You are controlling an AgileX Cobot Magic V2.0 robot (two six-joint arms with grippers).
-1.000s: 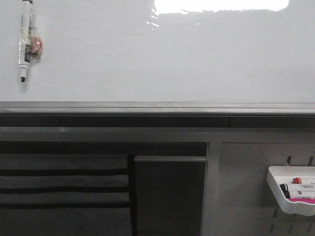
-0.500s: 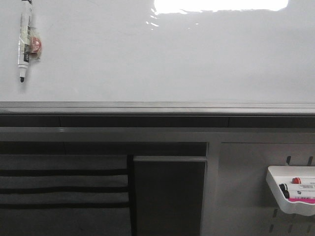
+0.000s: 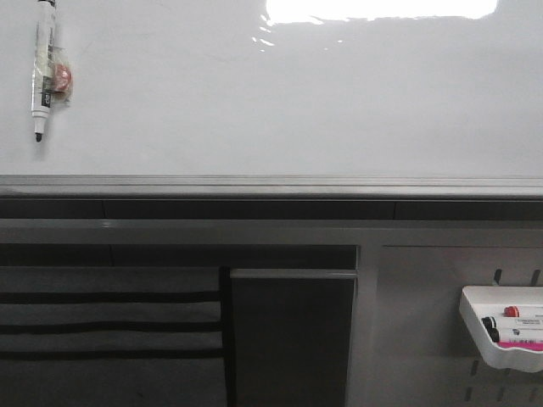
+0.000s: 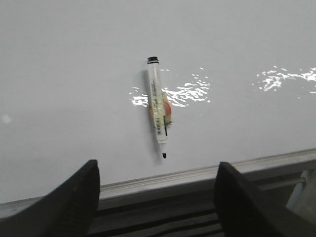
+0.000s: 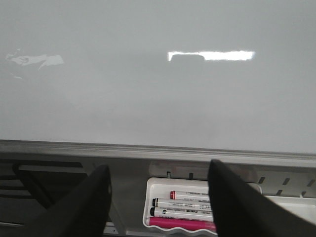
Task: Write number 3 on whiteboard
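The whiteboard fills the upper half of the front view, glossy white, with a grey rail along its lower edge. No number 3 shows on it in any view. A white marker with a black tip pointing down hangs on the board at the far left. In the left wrist view, the same marker is ahead of my left gripper, which is open and empty. My right gripper is open and empty too, facing the board's lower rail.
A small white tray hangs on a pegboard panel below the board at the right, holding several markers. Dark shelving and a grey panel lie under the rail. A bright light reflection sits at the board's top.
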